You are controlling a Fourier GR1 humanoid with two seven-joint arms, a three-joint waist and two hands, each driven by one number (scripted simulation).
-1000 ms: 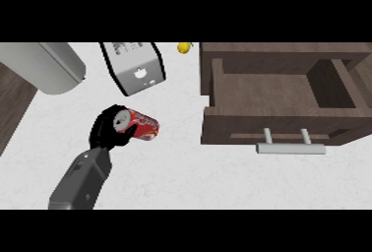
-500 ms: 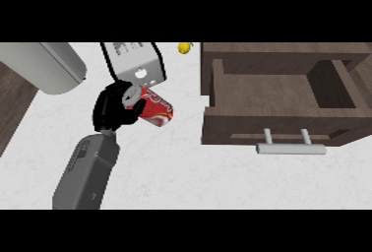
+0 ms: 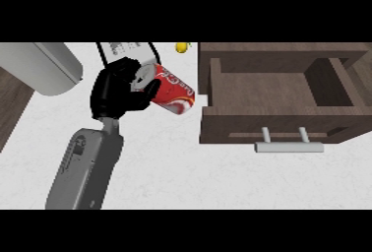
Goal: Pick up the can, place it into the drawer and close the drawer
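**Can in hand, drawer to the right**

While our left hand [image 3: 116,96] curls around the red can [image 3: 171,91], held tilted above the tabletop [image 3: 181,172], we see the open drawer [image 3: 280,123] just right of it, handle [image 3: 288,146] facing us.

White speckled counter [image 3: 218,177]; dark wood floor [image 3: 11,108] alongside.

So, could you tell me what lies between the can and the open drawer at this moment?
Nothing: in the head view only a bare strip of white counter separates the can, held in the left hand, from the drawer.
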